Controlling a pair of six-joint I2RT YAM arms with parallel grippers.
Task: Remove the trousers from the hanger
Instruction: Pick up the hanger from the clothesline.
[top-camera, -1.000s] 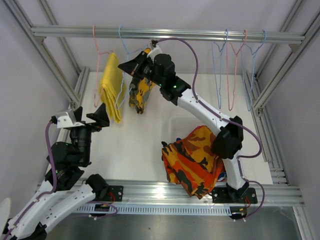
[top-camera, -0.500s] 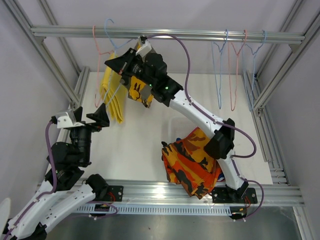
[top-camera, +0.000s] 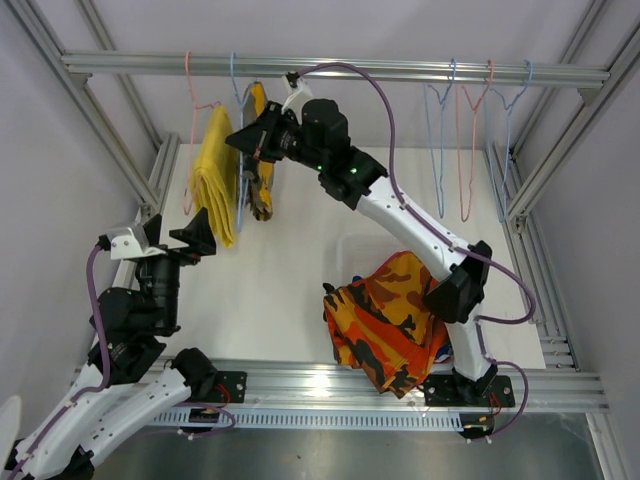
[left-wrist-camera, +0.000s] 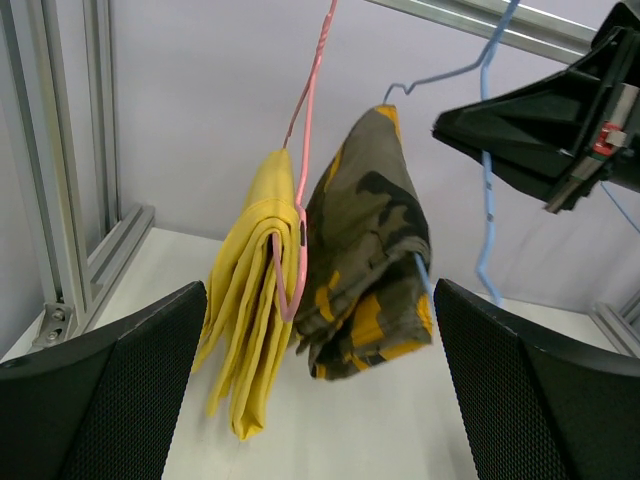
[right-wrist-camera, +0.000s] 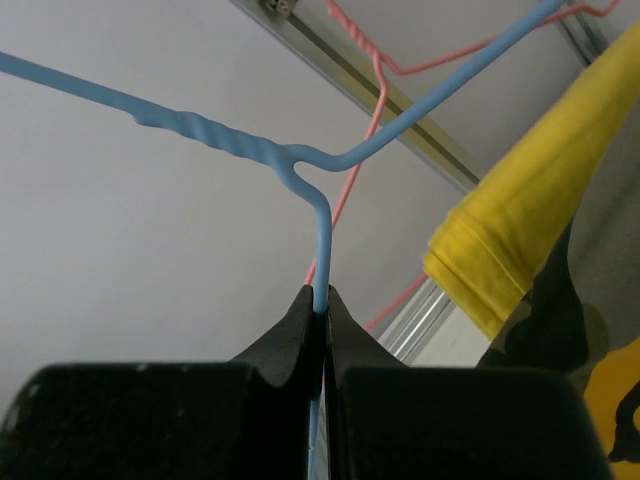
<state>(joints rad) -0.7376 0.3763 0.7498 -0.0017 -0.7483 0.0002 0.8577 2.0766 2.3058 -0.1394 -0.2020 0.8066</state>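
The olive-yellow camouflage trousers (top-camera: 261, 165) hang folded over a blue hanger (top-camera: 239, 150) under the top rail (top-camera: 400, 70). My right gripper (top-camera: 240, 138) is shut on that hanger's wire (right-wrist-camera: 320, 240) just below its twisted neck. The plain yellow trousers (top-camera: 215, 185) hang on a pink hanger (top-camera: 188, 120) just to the left, close beside the camouflage ones (left-wrist-camera: 370, 270). My left gripper (top-camera: 196, 236) is open and empty, low in front of both garments (left-wrist-camera: 250, 330). The orange camouflage trousers (top-camera: 385, 320) lie in a heap at the front right.
Three empty hangers (top-camera: 462, 150) hang at the right end of the rail. A clear bin (top-camera: 350, 250) sits under the heap. Aluminium frame posts (top-camera: 160, 180) line the left and right (top-camera: 520, 190) sides of the white table (top-camera: 290, 290).
My right gripper swung the blue hanger and camouflage trousers left and up, then back down a little. They now hang close beside the yellow trousers. The left arm barely moved.
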